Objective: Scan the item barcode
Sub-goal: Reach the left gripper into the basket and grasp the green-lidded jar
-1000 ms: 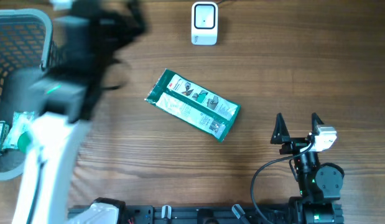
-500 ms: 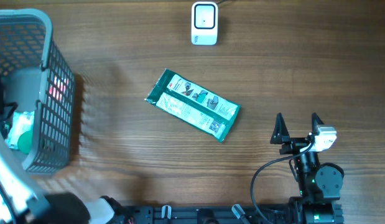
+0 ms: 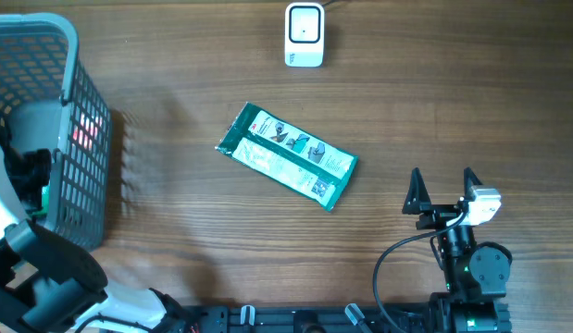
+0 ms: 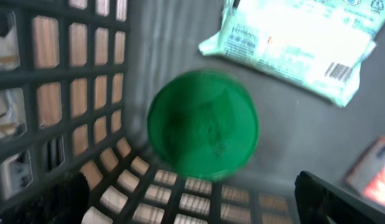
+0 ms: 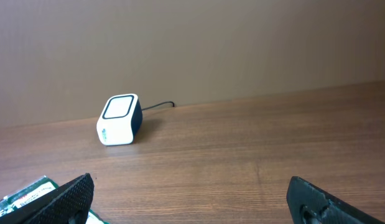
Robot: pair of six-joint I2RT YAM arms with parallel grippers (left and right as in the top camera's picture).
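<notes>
green packet (image 3: 287, 155), mid-table; white scanner (image 3: 304, 35), far edge; grey basket (image 3: 45, 92), far left, holding green lid (image 4: 203, 124), white pack (image 4: 298, 43); left gripper (image 4: 192, 208) wide inside basket; right gripper (image 3: 442, 176) wide, near right.

Brown wooden table (image 3: 175, 231); plain brown wall (image 5: 242, 43) behind.
</notes>
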